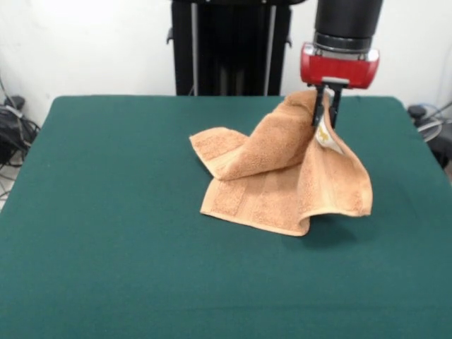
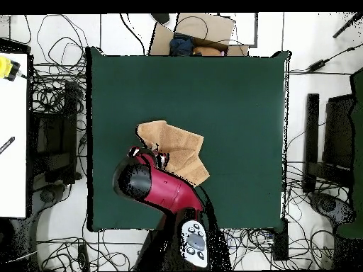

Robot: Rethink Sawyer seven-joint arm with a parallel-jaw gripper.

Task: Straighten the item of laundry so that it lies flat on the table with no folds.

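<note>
Your front camera looks across the table (image 1: 106,268) from a low angle; your overhead looks straight down; both cover its top.

- Table (image 1: 106,233): big rectangular top w/ dark green felt-like cloth; most of the surface bare.
- Only one thing lies on it: orange-tan terry towel (image 1: 272,176), much smaller than the table.
- Front view: towel sits right of centre, towards the far half; lower part flat on the cloth, upper corner lifted off, so folded and bunched, not flat.
- Woven border bands show along the near edge; white tag at the raised part.
- Overhead view: towel (image 2: 174,149) near mid-table, well apart from all edges.
</note>
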